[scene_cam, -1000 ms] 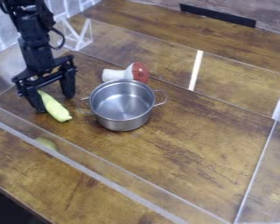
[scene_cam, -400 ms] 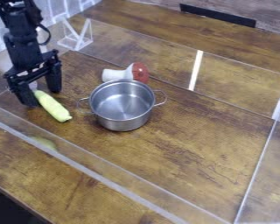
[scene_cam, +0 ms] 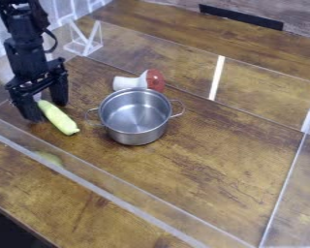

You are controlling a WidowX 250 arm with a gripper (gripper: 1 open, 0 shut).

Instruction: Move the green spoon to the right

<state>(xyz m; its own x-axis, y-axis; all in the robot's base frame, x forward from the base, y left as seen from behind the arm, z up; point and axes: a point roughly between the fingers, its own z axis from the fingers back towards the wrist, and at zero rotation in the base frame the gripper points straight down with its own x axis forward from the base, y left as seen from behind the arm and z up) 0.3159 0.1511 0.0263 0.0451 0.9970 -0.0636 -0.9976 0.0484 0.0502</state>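
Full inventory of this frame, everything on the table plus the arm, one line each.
green spoon: 1, yellow-green handle, far left, bowl end under the claw
steel pot: 1, shiny silver, two side handles, empty, centre-left
mushroom toy: 1, white stem, red cap, lying on its side just behind the pot
clear wall: transparent panels around the work area
table: 1, dark brown wood
claw: 1, black, open, pointing down over the spoon's far end
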